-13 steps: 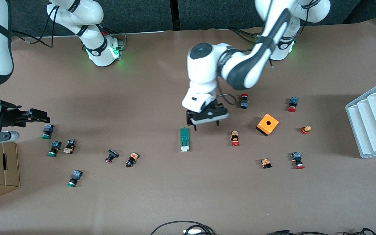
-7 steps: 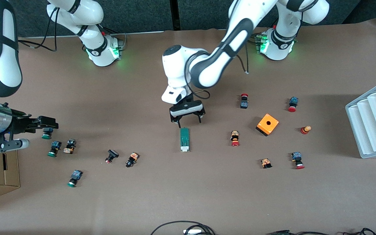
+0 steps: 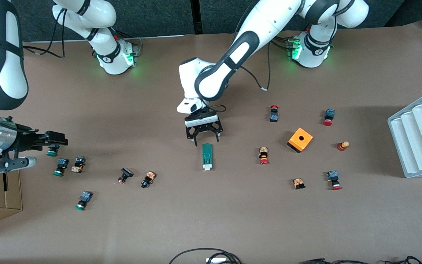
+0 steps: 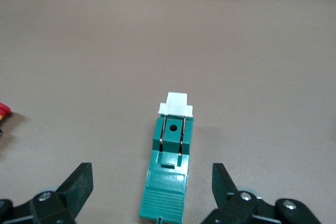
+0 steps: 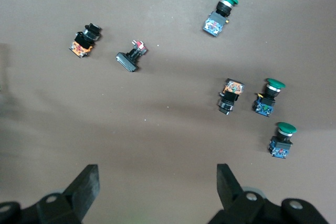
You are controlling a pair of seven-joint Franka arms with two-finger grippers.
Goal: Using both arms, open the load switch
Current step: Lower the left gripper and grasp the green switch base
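Left wrist view: wide-open, empty left end effector straddles ribbed green plastic load switch.

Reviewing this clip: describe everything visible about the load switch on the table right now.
The load switch is a narrow dark-green block, plastic by the look, lying flat on the brown table. A white piece sticks out of its end nearer the front camera; two thin dark slots and a small round hole mark its top, with fine ribbing at the other end. The left gripper, open, hangs just over that ribbed end, a finger either side. Nothing visibly touches the switch but the table.
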